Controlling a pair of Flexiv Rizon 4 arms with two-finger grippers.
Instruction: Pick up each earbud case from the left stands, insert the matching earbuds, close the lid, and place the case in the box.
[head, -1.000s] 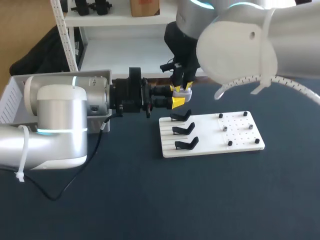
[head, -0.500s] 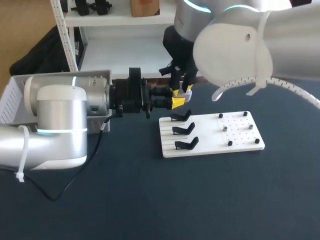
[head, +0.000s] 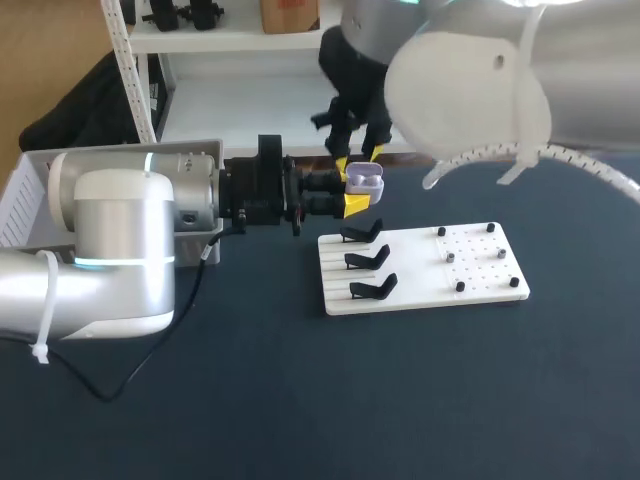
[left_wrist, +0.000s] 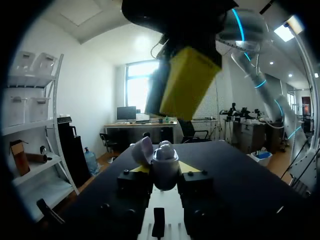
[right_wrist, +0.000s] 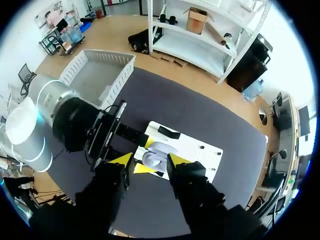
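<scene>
The flat white plastic peg board (head: 420, 268) lies right of frame centre on the dark blue table (head: 300, 400). Three black stands (head: 365, 260) occupy its left half and small black pegs (head: 460, 287) its right half. The white mesh basket (head: 25, 195) sits at the left edge. The open white earbud case (head: 366, 181) is just above the board's upper-left corner, clamped in the left gripper (head: 356, 195) and directly below the spread right gripper (head: 357, 160).

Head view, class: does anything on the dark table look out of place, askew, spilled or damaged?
Nothing stands out. The white board lies flat, its three black stands in a row and empty. The small white earbud case, lid open, sits squarely between the left gripper's yellow fingers, with the right gripper open above it.
</scene>
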